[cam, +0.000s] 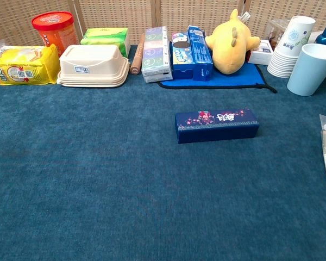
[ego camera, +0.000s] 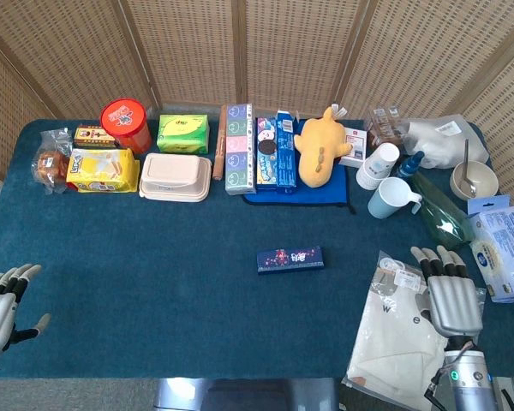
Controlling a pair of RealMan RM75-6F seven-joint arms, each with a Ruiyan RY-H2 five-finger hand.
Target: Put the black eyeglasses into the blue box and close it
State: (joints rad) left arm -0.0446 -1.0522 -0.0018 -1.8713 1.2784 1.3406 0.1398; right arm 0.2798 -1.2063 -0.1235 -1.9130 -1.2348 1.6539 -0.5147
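The worktop (ego camera: 154,282), covered in dark blue cloth, fills most of the head view, with woven screens (ego camera: 300,51) standing behind it at twelve o'clock.

Along its far edge runs a row of goods: a yellow snack bag (ego camera: 104,169) at ten o'clock, a red tub (ego camera: 124,122) and a green packet (ego camera: 182,133) behind it, a cream lidded container (ego camera: 176,176), a stack of pastel tissue packs (ego camera: 239,149), a blue biscuit box (ego camera: 284,149), and a yellow plush toy (ego camera: 319,146) lying on a blue mat (ego camera: 295,195) near twelve o'clock. At two o'clock stand a stack of paper cups (ego camera: 377,164) and a pale blue mug (ego camera: 390,198), just beside each other.

At four o'clock a clear plastic bag with white contents (ego camera: 403,330) lies flat.

The right hand (ego camera: 450,289) hovers over the right edge of that bag at four o'clock, fingers straight and spread, grasping nothing. The left hand (ego camera: 2,306) sits at eight o'clock by the worktop's near left corner, fingers apart, likewise released. Neither shows in the chest view.

The blue box (ego camera: 289,259), long and narrow with a flowered lid, lies closed near the centre of the worktop, well apart from both hands. The black eyeglasses cannot be seen in either view.
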